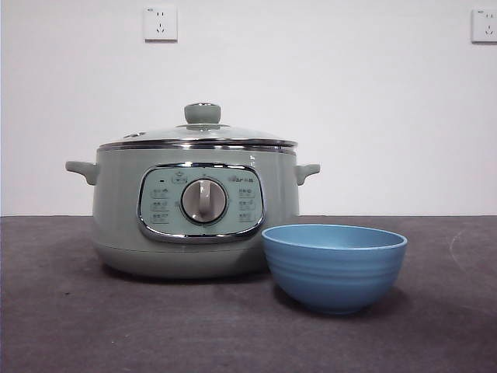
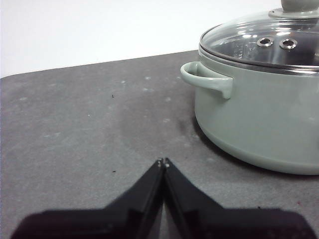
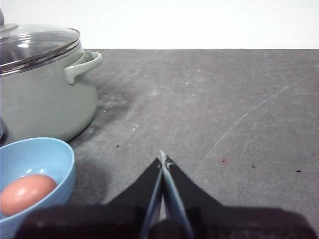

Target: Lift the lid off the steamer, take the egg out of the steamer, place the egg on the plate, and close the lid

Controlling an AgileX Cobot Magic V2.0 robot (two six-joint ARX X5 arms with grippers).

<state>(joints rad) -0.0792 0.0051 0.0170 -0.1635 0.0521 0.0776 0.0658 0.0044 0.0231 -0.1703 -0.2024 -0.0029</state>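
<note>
Egg [image 3: 27, 193] in plate [image 3: 37, 154], beside right hand [image 3: 163, 160].

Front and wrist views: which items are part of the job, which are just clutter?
Job items:
steamer
lid, on the steamer
plate, beside the steamer
egg, in the plate

Not part of it:
two wall sockets
table

Both claws shut, holding nothing.

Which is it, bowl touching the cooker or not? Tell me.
Cannot tell. In the front view the bowl overlaps the cooker; in the right wrist view no clear gap or contact shows between them.
</note>
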